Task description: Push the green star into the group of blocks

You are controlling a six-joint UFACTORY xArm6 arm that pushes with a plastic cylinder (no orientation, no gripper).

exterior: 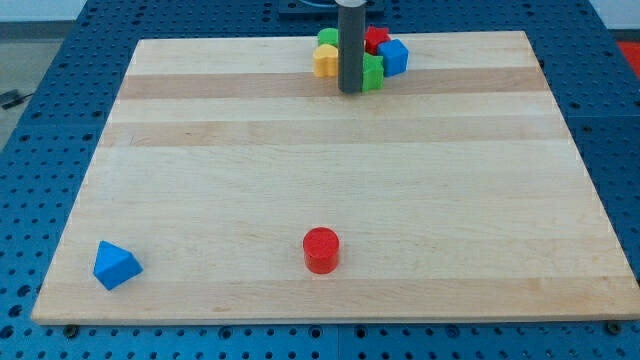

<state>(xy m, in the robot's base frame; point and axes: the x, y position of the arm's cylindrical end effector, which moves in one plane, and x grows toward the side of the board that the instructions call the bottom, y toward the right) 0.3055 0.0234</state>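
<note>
One rod ends with my tip (350,92) touching the green star (372,73); no writing shows.

I'm seen by one camera only, set high at the near edge of my worktop (330,180), looking down and across it, far enough to hold the whole board.

— Setting?
— Lab bench, robotics test rig. A pale wooden board (330,200) lies on a blue perforated table (40,120) with a regular grid of mounting holes — typical optical-breadboard style.
— Anything else supporting that?
— Small coloured toy blocks as test objects, e.g. a red cylinder (321,249); a dark rod (350,50) descends from above.
</note>
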